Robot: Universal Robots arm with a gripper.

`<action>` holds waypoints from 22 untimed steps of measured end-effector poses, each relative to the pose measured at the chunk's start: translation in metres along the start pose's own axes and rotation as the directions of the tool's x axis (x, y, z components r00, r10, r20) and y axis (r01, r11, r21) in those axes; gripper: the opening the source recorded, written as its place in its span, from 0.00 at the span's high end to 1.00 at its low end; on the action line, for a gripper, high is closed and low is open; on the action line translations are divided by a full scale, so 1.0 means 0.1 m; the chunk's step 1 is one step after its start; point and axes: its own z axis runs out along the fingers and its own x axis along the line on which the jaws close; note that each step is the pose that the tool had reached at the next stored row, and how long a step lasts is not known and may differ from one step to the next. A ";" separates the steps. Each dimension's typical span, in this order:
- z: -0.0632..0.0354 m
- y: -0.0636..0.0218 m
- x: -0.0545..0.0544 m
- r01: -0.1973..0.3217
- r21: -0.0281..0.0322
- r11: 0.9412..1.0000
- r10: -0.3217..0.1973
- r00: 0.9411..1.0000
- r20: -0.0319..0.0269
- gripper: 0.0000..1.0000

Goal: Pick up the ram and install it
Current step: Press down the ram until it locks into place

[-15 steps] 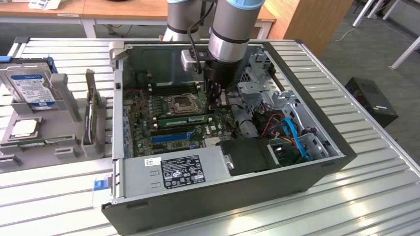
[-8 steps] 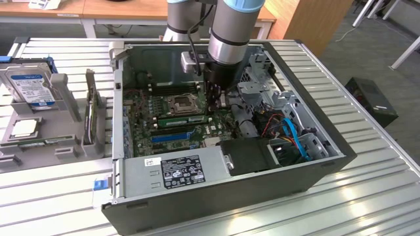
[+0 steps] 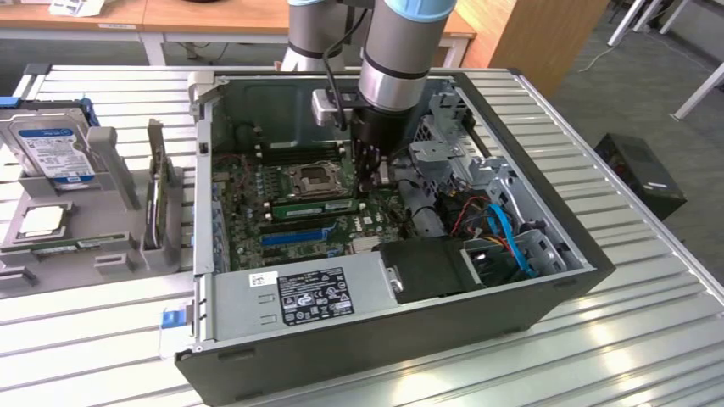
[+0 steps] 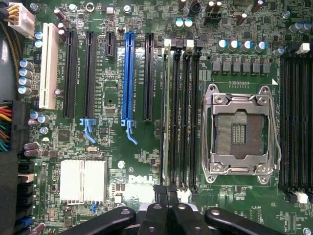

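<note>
- The open computer case [image 3: 396,280] lies on its side on a ribbed metal table [image 3: 633,339], motherboard [image 3: 294,203] facing up.
- The gripper [image 3: 374,174] hangs over the board just beside the CPU socket [image 3: 314,179]; in the wrist view its fingers [image 4: 168,208] stand pressed together with nothing between them, directly at the end of a memory slot.
- The ram [image 4: 165,112] stands edge-up in the memory slot nearest the blue expansion slot [image 4: 128,73], seen as a thin pale line; in the exterior view it is a green stick [image 3: 311,209] beside the socket.
- A silver heatsink [image 4: 83,180] sits near the Dell lettering.
- The power supply [image 3: 300,297] fills the near end of the case; blue cables [image 3: 509,242] curl at the exterior view's right.
- A grey parts holder [image 3: 68,229] on the exterior view's left carries a hard drive [image 3: 51,153] and a CPU [image 3: 40,222].
- Behind the table is a wooden desk [image 3: 203,17]; a small black box [image 3: 639,174] sits on grey carpet.
</note>
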 end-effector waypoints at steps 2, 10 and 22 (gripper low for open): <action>0.002 0.001 -0.01 0.000 0.000 1.000 0.000 1.000 0.000 0.90; 0.004 0.000 -0.03 0.000 0.000 1.000 0.000 1.000 0.000 0.90; 0.036 -0.001 -0.03 0.000 0.000 1.000 0.000 1.000 0.000 0.90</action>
